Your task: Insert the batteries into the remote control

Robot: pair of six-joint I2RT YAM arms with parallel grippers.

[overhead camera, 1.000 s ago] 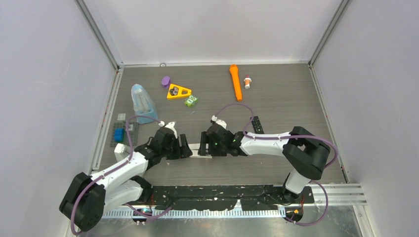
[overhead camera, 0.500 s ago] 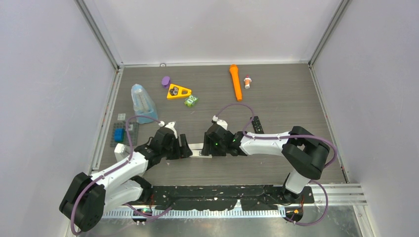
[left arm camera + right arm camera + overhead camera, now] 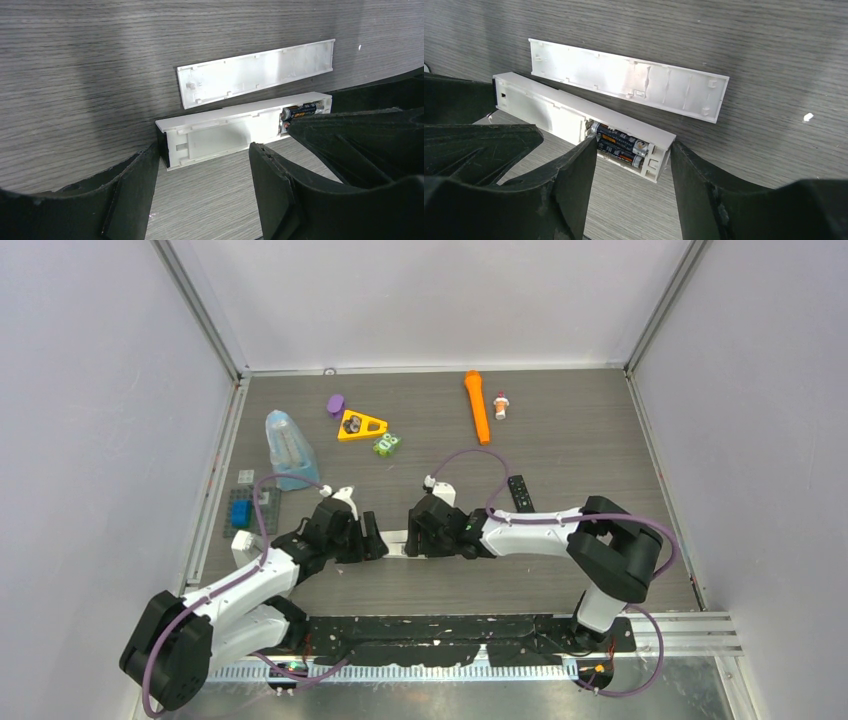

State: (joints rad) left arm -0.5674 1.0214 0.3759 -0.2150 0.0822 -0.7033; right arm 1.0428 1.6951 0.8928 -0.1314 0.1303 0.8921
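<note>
The remote control (image 3: 549, 107) lies back-up on the table (image 3: 774, 50), mid-way between the two arms, with its compartment uncovered. Two batteries (image 3: 619, 142) sit side by side in the bay at the end nearer the right arm, and the rest of the trough looks bare. The loose back cover (image 3: 629, 85) lies inside-up just beside the remote on its far side, roughly parallel and not touching it. The right gripper (image 3: 634, 185) has its jaws apart, flanking the battery end. Both fingers look to be touching the casing, but it cannot be told whether they actually pinch it. The left gripper (image 3: 205, 185) is at the opposite end with its jaws apart and nothing clamped. The remote's dark end face sits just beside one finger (image 3: 135, 190), more bracing than gripping. Step in hand: probably the seating or checking of the cells, with loading looking close to done. Whether both cells are pressed fully home is hard to tell, since one finger of the right gripper hides part of them in the left wrist view. The next move likely calls for a light downward press on the cells while the far end is steadied. The cover would then need lifting off the table and lining up with the rails. Farther out, well apart, are a dark second remote (image 3: 520, 492) and an orange torch (image 3: 477, 405).
</note>
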